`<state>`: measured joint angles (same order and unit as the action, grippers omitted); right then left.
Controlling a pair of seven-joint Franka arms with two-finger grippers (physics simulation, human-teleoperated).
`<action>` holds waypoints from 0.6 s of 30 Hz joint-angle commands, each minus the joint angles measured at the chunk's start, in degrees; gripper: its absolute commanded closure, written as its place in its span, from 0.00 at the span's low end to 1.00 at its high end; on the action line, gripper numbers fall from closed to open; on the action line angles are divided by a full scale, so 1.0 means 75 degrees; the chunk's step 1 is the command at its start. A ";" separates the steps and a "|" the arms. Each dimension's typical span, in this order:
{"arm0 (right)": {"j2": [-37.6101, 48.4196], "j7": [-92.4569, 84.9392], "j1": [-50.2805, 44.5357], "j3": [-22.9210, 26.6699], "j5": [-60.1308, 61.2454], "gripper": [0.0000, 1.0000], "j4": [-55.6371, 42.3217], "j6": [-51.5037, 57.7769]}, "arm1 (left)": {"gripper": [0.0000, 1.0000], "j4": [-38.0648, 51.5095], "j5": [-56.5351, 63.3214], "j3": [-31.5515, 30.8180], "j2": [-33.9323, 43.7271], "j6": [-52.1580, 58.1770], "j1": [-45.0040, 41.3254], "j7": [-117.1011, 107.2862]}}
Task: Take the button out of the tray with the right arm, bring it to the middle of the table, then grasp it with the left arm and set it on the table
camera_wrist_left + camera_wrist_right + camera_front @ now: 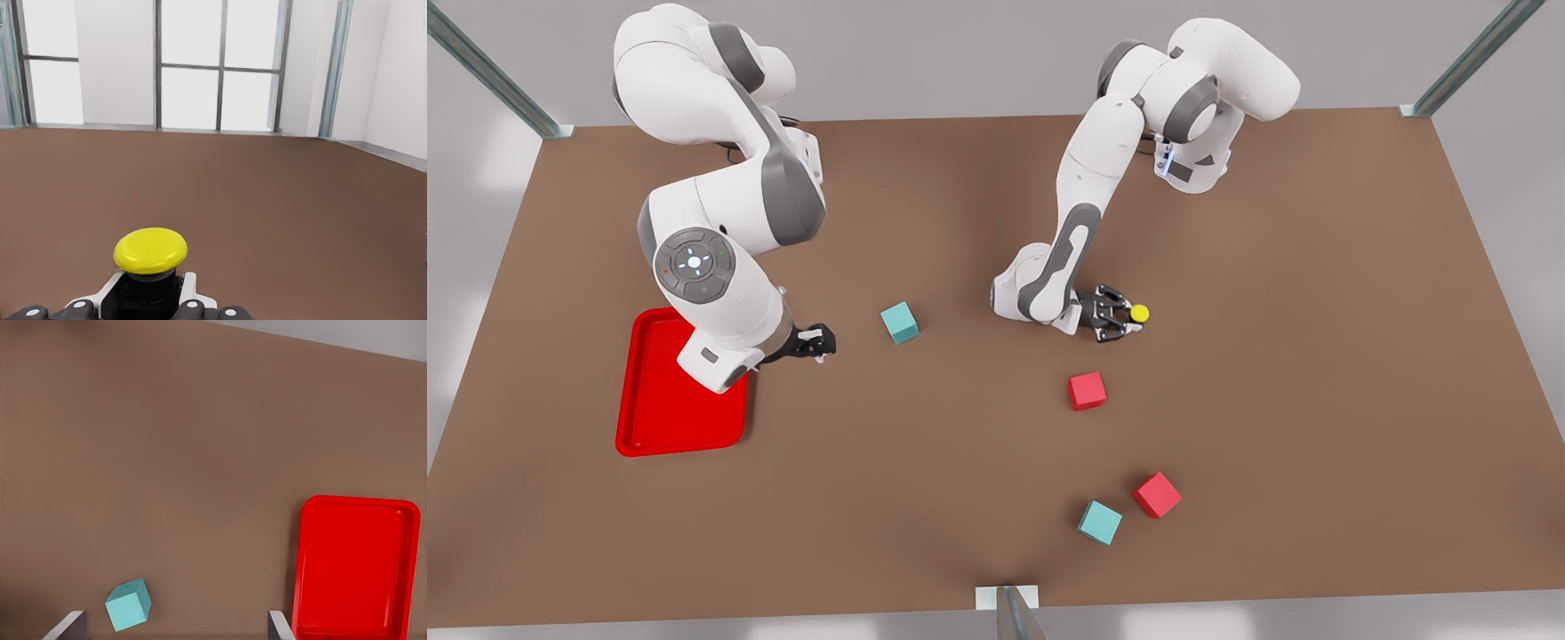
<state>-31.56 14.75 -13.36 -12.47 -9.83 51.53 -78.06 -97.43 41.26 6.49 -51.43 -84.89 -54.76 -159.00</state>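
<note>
Front view's left: flat glossy red tray, rounded corners, low rim, nothing in it, sitting on the matte brown tabletop. Right arm is folded over the tray's near-centre edge, wrist low, right gripper just off the tray toward the centre; in its wrist view the two finger tips stand wide apart with nothing between them. Small teal cube lies just beyond that gripper. Middle: left arm reaches down steeply, forearm bent low and the gripper lying nearly level with the tabletop, left gripper clamped on the button: dark boxy body between the fingers, round yellow cap sticking out past them. Whether the button touches the tabletop is unclear. From the left gripper toward the front view's bottom edge: a red cube, then a teal cube just beside another red one, all matte, sharp-edged.
</note>
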 commanded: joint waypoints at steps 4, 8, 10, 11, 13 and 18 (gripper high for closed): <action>0.0012 0.0003 0.0000 0.0010 -0.0002 0.00 -0.0004 -0.0009 | 0.00 0.0006 0.0089 0.0014 0.0037 0.0045 0.0012 -0.2214; 0.0000 0.0003 0.0000 0.0010 -0.0013 0.00 -0.0004 -0.0009 | 0.00 0.0006 0.0113 0.0025 0.0049 0.0291 0.0000 -0.2214; 0.0000 0.0003 0.0000 0.0010 -0.0013 0.00 -0.0004 -0.0009 | 0.00 0.0006 0.0113 0.0025 0.0084 0.0619 0.0000 -0.2214; 0.0000 0.0003 0.0000 0.0010 -0.0013 0.00 -0.0004 -0.0009 | 0.00 0.0006 0.0113 0.0014 0.0096 0.0783 0.0000 -0.2203; 0.0000 0.0003 0.0000 0.0022 -0.0025 0.00 -0.0004 -0.0009 | 0.00 0.0006 0.0113 0.0014 0.0131 0.1052 -0.0012 -0.2203; 0.0000 0.0003 -0.0011 0.0010 -0.0060 0.00 -0.0004 -0.0010 | 0.00 -0.0006 0.0124 0.0014 0.0272 0.1498 -0.0035 -0.1898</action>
<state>-31.64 14.75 -13.40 -12.37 -10.23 51.53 -78.20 -97.48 42.19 6.58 -49.66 -77.33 -55.01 -166.00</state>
